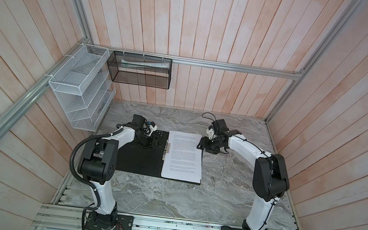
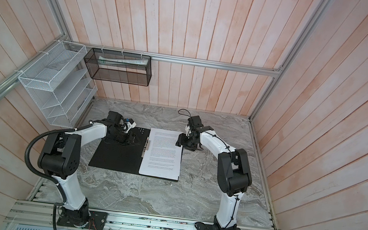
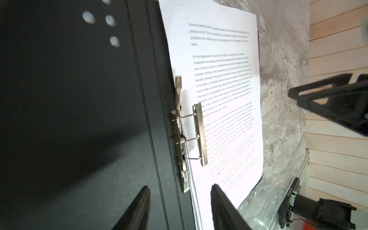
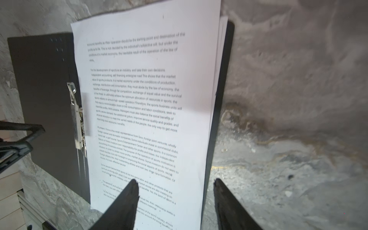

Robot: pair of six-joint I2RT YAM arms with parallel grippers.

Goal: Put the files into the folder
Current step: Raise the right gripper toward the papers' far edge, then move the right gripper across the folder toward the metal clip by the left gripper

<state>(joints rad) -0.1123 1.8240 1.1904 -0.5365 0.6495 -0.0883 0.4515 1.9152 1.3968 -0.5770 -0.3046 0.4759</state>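
Observation:
The folder point(image 1: 137, 160) point(image 2: 113, 157) lies open flat on the marble table, black inside up. The files point(image 1: 183, 157) point(image 2: 162, 154) point(image 4: 143, 99), white printed sheets, lie stacked on its right half. The silver spine clip point(image 3: 199, 135) point(image 4: 77, 123) has its bar over the sheets' left edge, seemingly lifted a little. My left gripper point(image 1: 153, 140) point(image 3: 180, 187) hovers open over the spine beside the clip, holding nothing. At the sheets' far right edge my right gripper point(image 1: 200, 145) point(image 4: 175, 180) is open, one finger above the paper, one above the table.
A white wire mesh rack point(image 1: 78, 91) hangs on the left wall. A black mesh basket point(image 1: 140, 70) with rolled paper hangs on the back wall. Bare marble table point(image 1: 230, 176) lies to the right and front of the folder. Wooden walls close three sides.

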